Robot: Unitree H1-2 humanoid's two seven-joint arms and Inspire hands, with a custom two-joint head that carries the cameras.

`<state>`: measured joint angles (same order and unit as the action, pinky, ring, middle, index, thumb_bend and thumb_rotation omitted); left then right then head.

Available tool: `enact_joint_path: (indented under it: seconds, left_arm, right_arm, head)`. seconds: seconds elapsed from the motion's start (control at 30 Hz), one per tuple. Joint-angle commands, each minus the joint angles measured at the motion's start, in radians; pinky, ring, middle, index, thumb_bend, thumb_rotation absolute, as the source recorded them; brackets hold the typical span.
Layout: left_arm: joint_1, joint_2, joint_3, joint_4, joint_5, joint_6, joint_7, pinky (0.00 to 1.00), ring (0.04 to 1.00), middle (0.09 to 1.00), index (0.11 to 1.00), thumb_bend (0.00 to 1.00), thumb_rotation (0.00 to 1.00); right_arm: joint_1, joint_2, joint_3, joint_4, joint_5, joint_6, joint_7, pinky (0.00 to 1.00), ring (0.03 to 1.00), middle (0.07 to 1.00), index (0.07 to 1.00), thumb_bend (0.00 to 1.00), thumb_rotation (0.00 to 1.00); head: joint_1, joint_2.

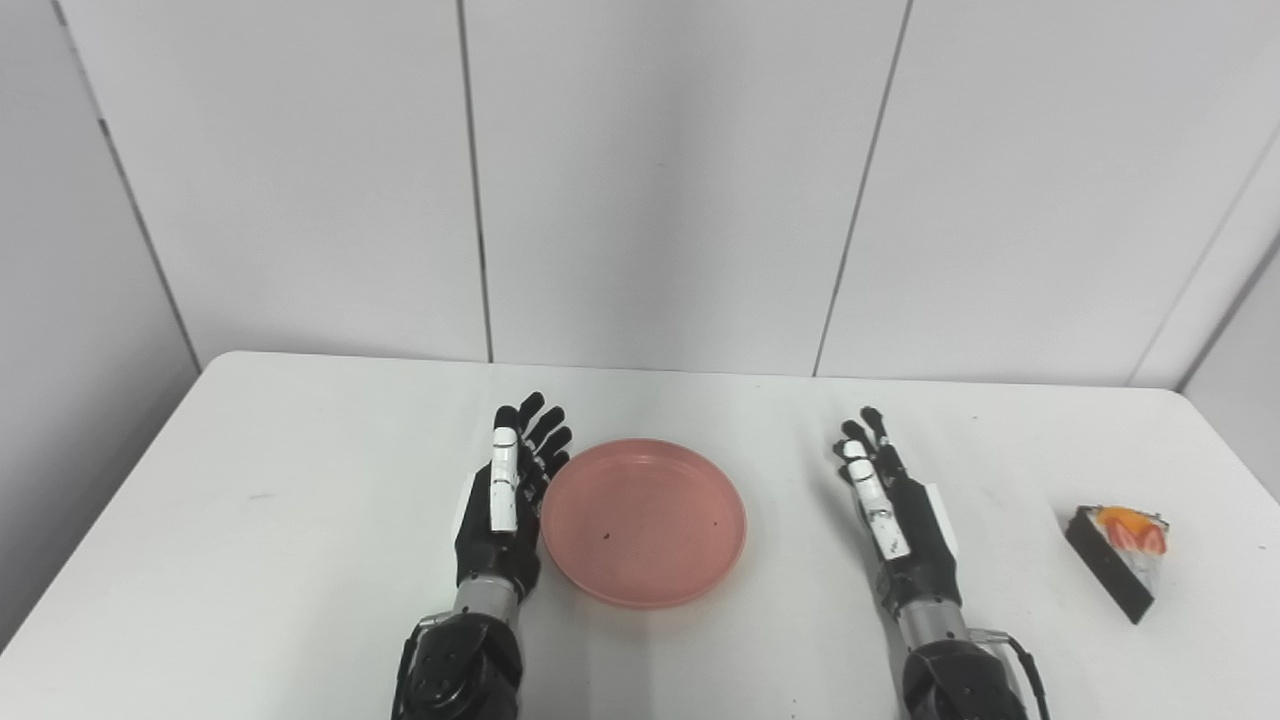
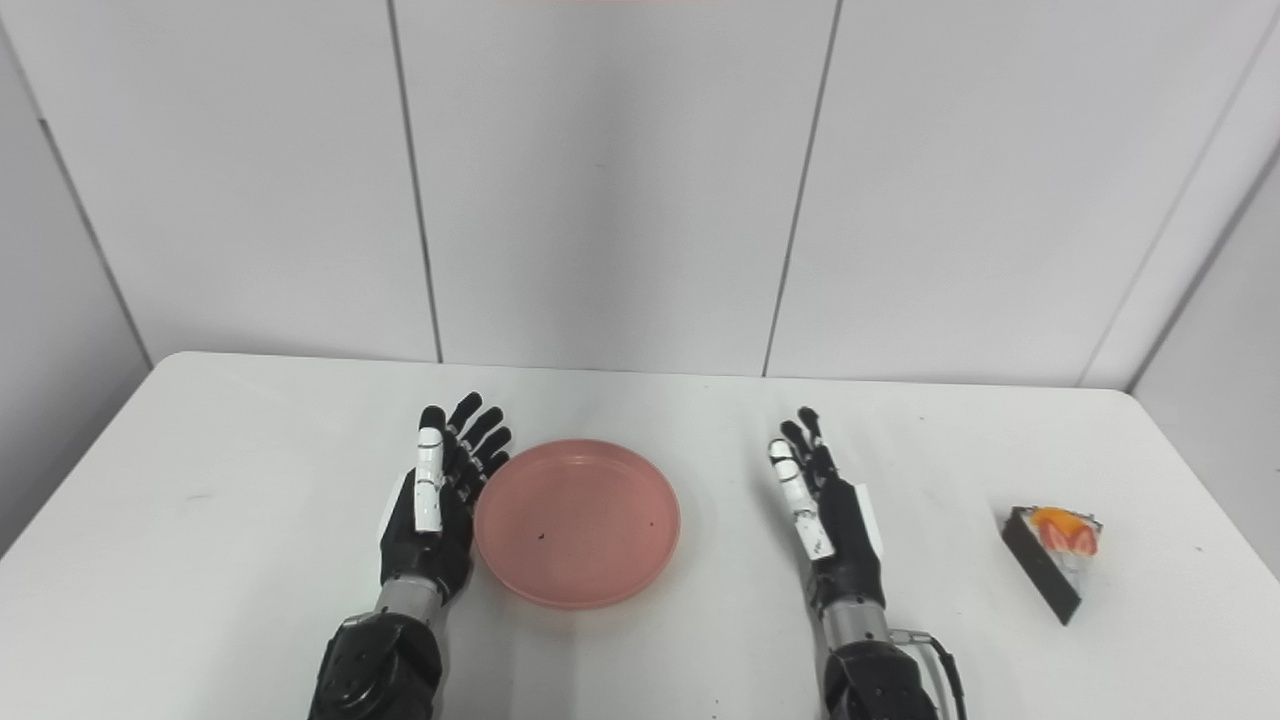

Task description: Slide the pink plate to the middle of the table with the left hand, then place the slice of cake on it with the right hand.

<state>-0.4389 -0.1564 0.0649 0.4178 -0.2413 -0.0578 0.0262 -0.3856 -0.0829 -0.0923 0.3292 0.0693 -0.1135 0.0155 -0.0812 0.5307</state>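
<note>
The lower half of the frame is filled by a white worktop (image 1: pixel 300 520), and behind it a wall of pale grey panels (image 1: pixel 660 180) is seen across the upper half. The pink plate (image 1: pixel 643 521) is found near the centre of the worktop, slightly left of the frame's middle; it is shallow and round, and two small dark specks are seen on its inner surface. The left hand (image 1: pixel 508 500) is placed just beside the plate's left rim, with its fingers extended and spread and nothing held; whether the rim is touched cannot be told. The right hand (image 1: pixel 892 505) is held to the right of the plate, apart from it, with fingers straight and nothing grasped. The slice of cake (image 1: pixel 1120 557) is seen at the far right of the frame, well apart from the right hand; it is dark-sided and topped with strawberry pieces.
</note>
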Motion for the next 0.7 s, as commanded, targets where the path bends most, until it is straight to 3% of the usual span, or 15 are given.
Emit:
enact_joint_path:
  seconds: [0.0, 0.67]
  left_arm:
    - [0.01, -0.012, -0.01, 0.034, 0.013, 0.01, -0.009, 0.9, 0.898, 0.898, 0.888, 0.69, 0.98]
    - [0.004, -0.024, -0.07, 0.18, 0.098, -0.145, -0.047, 0.89, 0.904, 0.91, 0.898, 0.68, 0.99]
  right_arm:
    - [-0.008, 0.016, 0.007, -0.002, 0.004, -0.029, 0.0, 0.94, 0.91, 0.926, 0.962, 0.64, 0.77]
    - [-0.012, -0.008, 0.025, -0.015, -0.046, -0.056, -0.013, 0.95, 0.912, 0.931, 0.972, 0.66, 0.78]
  head:
    - [0.0, 0.001]
    - [-0.046, 0.004]
